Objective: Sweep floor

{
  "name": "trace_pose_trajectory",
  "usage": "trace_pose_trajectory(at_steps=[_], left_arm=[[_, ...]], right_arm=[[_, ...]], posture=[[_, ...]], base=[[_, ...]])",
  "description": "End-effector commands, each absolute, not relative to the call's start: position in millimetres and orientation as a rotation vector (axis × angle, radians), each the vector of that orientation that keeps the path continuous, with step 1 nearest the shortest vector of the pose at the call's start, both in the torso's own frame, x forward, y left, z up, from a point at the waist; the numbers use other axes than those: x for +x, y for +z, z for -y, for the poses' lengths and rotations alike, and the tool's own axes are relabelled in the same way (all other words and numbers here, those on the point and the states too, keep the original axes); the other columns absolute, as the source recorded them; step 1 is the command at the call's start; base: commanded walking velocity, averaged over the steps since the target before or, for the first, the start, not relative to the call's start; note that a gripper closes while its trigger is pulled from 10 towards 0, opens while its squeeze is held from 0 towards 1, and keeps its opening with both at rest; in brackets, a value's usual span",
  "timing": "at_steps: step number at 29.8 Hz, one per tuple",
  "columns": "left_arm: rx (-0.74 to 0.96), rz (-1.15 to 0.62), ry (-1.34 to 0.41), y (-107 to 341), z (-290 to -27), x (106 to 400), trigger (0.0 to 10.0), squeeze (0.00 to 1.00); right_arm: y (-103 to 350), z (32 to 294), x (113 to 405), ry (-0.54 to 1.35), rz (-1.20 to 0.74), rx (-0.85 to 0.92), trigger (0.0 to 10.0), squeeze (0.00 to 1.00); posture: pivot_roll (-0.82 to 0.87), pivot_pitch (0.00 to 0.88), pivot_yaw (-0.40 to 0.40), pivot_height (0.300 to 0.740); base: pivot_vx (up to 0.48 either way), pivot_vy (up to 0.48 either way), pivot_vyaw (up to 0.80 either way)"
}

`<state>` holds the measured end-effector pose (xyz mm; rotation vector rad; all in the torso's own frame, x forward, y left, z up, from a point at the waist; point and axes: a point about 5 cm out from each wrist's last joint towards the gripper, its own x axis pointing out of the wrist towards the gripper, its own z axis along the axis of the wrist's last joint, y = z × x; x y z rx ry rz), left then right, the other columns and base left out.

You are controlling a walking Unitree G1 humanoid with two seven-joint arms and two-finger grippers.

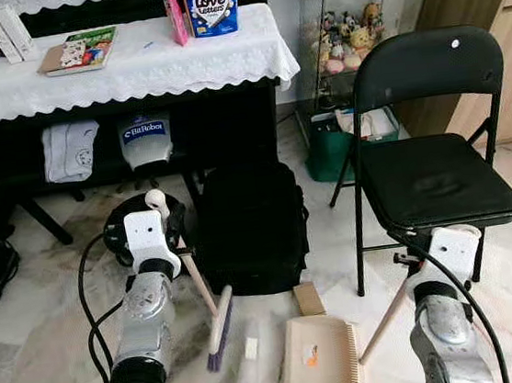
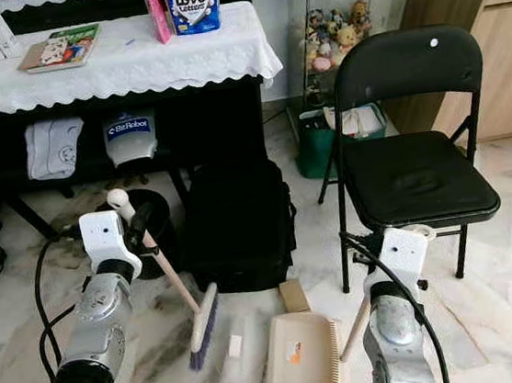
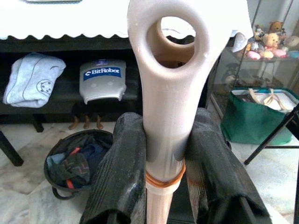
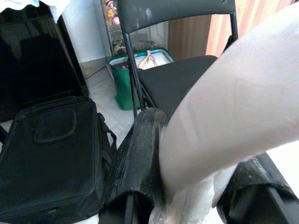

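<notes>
My left gripper (image 1: pixel 170 231) is shut on the pale handle of a hand broom (image 3: pixel 169 93), just below the hole in its end. The broom's brush head (image 1: pixel 220 329) rests on the marble floor in front of a black bag. My right gripper (image 1: pixel 420 263) is shut on the white end of a dustpan handle (image 4: pixel 219 121). The beige dustpan (image 1: pixel 318 362) lies flat on the floor between my arms, to the right of the brush. A clear plastic scrap (image 1: pixel 248 351) lies between brush and pan. A small brown card piece (image 1: pixel 308 298) sits just behind the pan.
A black bag (image 1: pixel 251 224) stands close behind the broom. A black folding chair (image 1: pixel 435 180) is at the right, over my right arm. Behind are a table with a white lace cloth (image 1: pixel 122 73), a black basket of clothes (image 3: pixel 77 163) and a green bag (image 1: pixel 329 146).
</notes>
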<state>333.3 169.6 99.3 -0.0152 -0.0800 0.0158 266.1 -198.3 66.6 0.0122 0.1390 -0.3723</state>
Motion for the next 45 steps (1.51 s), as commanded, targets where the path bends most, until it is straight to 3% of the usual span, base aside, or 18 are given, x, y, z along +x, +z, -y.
trace_pose_trajectory(at_steps=[1,26,45], left_arm=[[-0.007,0.109,0.031,104.4,-173.4,335.5,10.0,0.0],[-0.046,0.022,0.003,85.5,-173.5,332.7,10.0,0.0],[-0.069,0.011,-0.003,81.6,-180.9,328.7,10.0,0.0]], right_arm=[[72.5,197.3,270.3,-0.359,-0.108,0.003,10.0,0.0],[50.2,210.9,291.3,-0.402,-0.181,-0.022,10.0,0.0],[54.5,207.8,296.6,-0.383,-0.058,-0.017,10.0,0.0]], posture=[[-0.15,0.064,0.036,0.74],[-0.12,0.068,0.019,0.74],[-0.12,0.053,0.01,0.74]], base=[[0.0,0.0,0.0],[0.0,0.0,0.0],[0.0,0.0,0.0]])
